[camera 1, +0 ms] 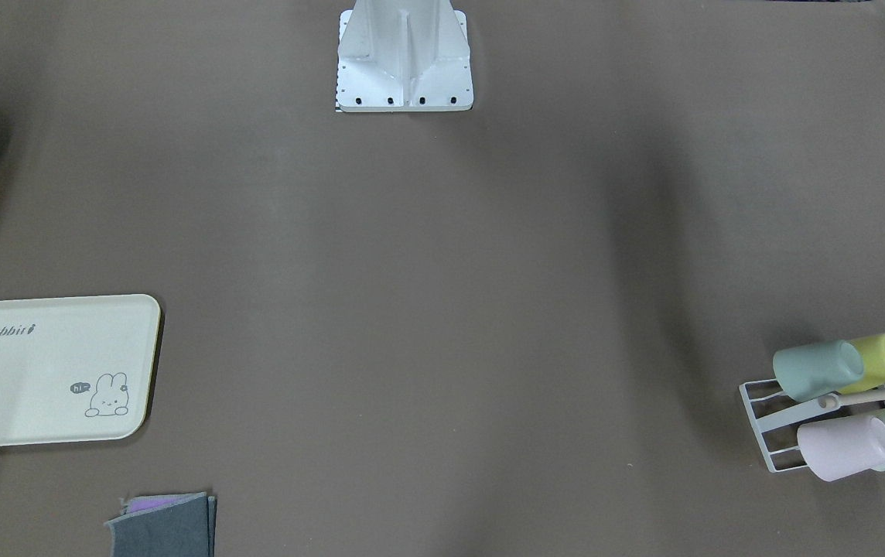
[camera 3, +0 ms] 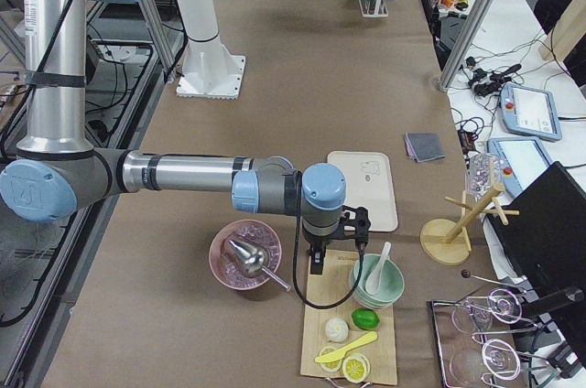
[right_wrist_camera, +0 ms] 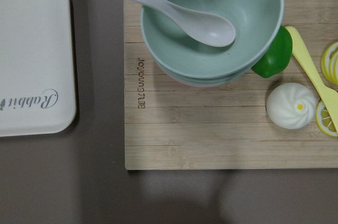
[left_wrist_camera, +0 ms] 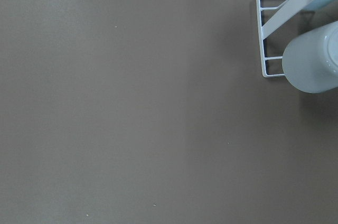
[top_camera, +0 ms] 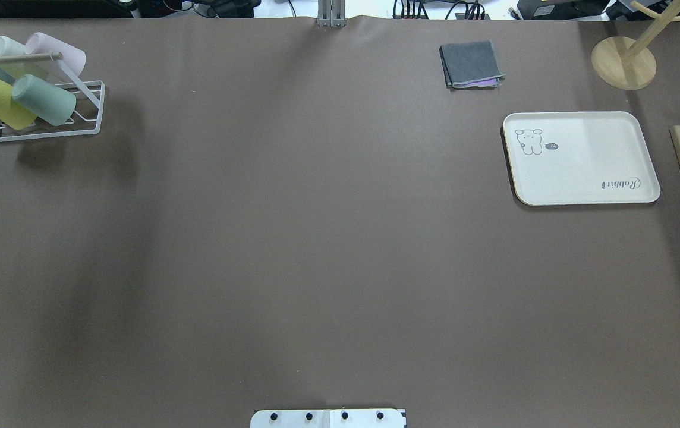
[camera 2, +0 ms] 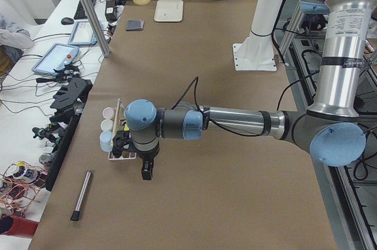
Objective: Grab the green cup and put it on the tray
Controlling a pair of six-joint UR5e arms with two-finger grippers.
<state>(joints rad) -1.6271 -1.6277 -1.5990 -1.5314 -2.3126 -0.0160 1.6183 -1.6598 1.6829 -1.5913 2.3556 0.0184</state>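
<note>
Closest in the view from the table's left end is our left arm point(camera 2: 235, 121), reaching out over the brown table point(top_camera: 316, 238). Our left gripper point(camera 2: 145, 168) hangs just beside the white wire rack point(top_camera: 49, 134). It shows only from that side, so we cannot tell whether its fingers are spread or pressed together.

Our green cup point(top_camera: 43, 100) sits tilted on the rack at the table's far left. It is the right-hand cup of the near row and touches the yellow cup point(top_camera: 1, 102) on its left. A pink cup point(top_camera: 57, 53) lies in the row behind it.

We see the tray point(top_camera: 584, 160) flat on the table at the far right, well apart from the rack. A folded grey cloth point(top_camera: 471, 64) lies beyond its left corner.

Our right gripper point(camera 3: 316, 262) hangs over the wooden board point(right_wrist_camera: 211, 139), which lies just right of the tray. We cannot tell its state either, since only the right-end view shows it. On that board stands a mint bowl point(right_wrist_camera: 211, 18) with a white spoon point(right_wrist_camera: 174, 15) resting in it.
</note>
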